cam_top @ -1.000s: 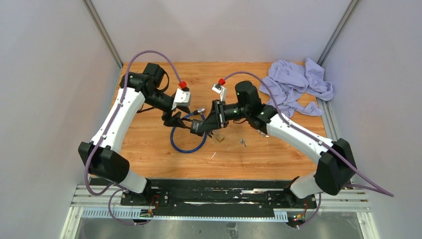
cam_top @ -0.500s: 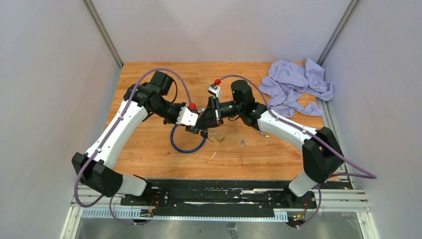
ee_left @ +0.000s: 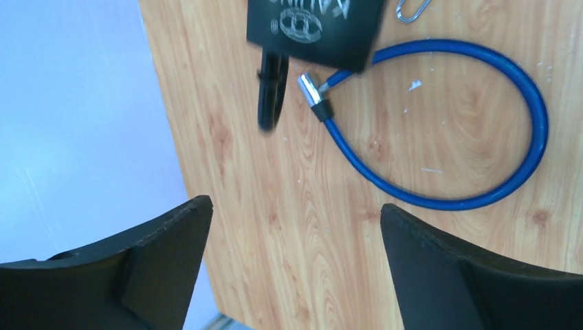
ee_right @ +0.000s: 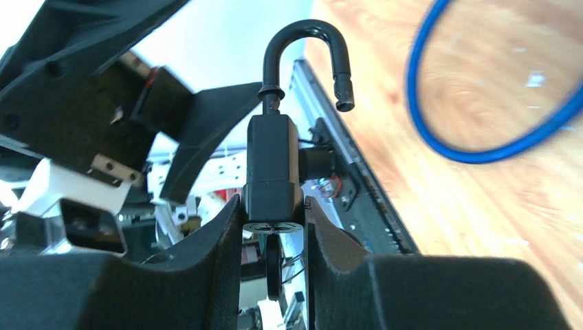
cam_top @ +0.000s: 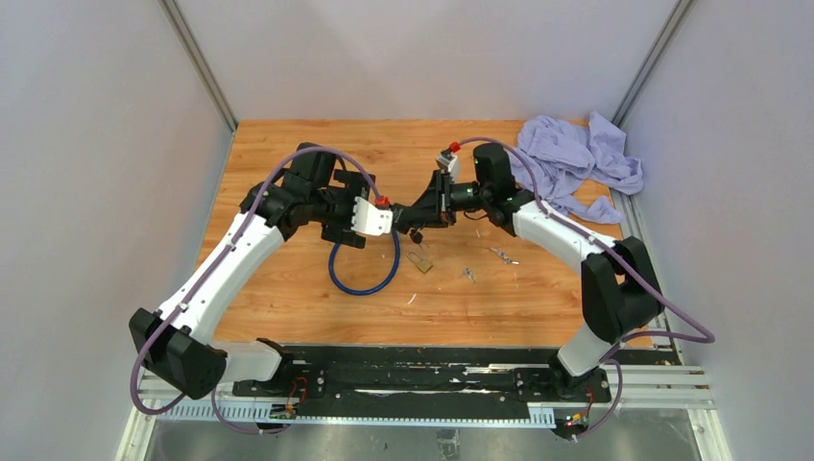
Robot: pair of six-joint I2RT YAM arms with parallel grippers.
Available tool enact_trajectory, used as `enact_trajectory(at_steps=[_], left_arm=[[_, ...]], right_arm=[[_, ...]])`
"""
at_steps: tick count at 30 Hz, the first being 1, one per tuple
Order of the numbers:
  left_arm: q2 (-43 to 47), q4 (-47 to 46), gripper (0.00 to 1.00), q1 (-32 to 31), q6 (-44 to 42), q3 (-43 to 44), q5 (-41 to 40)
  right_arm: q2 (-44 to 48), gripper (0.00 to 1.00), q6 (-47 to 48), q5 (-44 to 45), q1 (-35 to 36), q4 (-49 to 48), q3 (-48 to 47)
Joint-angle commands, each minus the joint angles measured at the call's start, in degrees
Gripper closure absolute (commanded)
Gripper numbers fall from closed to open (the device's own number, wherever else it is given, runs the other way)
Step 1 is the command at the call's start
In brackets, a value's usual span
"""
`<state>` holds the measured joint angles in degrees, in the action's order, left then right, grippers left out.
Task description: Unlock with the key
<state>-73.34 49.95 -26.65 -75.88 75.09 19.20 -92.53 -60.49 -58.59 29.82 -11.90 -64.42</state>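
My right gripper is shut on the body of a black padlock. Its shackle stands up with one end free of the body. A black key head hangs below the lock, between my fingers. In the left wrist view the padlock is held above the table. Beside it lies the metal end of the blue cable. My left gripper is wide open and empty, just left of the right gripper in the top view.
The blue cable loop lies on the wooden table. A small brass padlock and loose keys lie near the middle. A crumpled lilac cloth covers the back right corner.
The left gripper came in against the padlock, then opened wide. The right gripper has carried the padlock back and to the right, away from the cable.
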Motion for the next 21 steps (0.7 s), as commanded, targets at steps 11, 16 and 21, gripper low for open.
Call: enact_trajectory(at_steps=[11, 16, 21], left_arm=[[3.0, -18.4, 0.02, 4.9, 32.5, 1.2, -17.3], [4.1, -19.0, 0.02, 6.0, 36.5, 1.7, -16.8], [4.6, -19.0, 0.02, 6.8, 41.8, 0.7, -13.0]], right_arm=[[-13.7, 0.99, 31.6, 19.3, -13.4, 32.0, -15.2], [-19.4, 1.0, 36.0, 24.7, -13.6, 35.3, -22.3], [-24.4, 0.99, 36.9, 23.8, -13.5, 36.5, -25.0]])
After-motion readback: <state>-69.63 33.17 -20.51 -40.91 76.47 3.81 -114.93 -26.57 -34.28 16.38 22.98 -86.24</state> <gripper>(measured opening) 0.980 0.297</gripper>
